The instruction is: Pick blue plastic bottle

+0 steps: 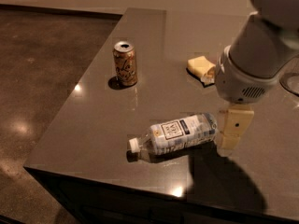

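The gripper (232, 129) is held low over the worktop (93, 139), towards its right side and not far from the front edge. It is fully open, and nothing is seen to be grasped in it. Just beside it, on the left, the blue plastic bottle (180, 133) is lying on its side, with the base next to the gripper and the white cap (134, 144) pointed towards the front left corner.

The main risk is judged to come from this end-on position. If the round bottle is pushed at its base rather than clamped across its body, it may be rolled or slid towards the front edge, which is near, and be dropped. The thin wall may also be squashed and slip out.

Behind the gripper a yellow sponge (200, 66) is partly hidden by the wrist housing (243, 78) and could be brushed. The can (125, 63) stands well apart near the left edge.
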`<action>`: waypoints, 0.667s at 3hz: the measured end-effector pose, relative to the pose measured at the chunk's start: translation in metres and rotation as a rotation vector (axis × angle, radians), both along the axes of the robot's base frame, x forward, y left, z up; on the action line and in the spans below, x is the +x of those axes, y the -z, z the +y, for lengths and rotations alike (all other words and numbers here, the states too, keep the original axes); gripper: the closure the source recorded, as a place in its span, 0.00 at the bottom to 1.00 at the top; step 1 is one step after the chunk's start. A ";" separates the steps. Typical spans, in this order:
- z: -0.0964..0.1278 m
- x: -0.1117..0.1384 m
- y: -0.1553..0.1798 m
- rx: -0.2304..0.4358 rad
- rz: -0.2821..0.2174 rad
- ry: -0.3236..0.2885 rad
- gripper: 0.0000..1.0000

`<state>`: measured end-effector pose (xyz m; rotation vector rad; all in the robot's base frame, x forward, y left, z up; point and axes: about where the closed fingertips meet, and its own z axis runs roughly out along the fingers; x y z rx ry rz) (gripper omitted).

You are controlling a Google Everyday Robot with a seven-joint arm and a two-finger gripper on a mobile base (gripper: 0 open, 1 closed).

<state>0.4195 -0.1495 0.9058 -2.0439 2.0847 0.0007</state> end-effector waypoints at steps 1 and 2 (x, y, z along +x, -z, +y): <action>0.007 -0.008 0.019 -0.023 0.026 -0.022 0.00; 0.013 -0.013 0.032 -0.031 0.053 -0.037 0.00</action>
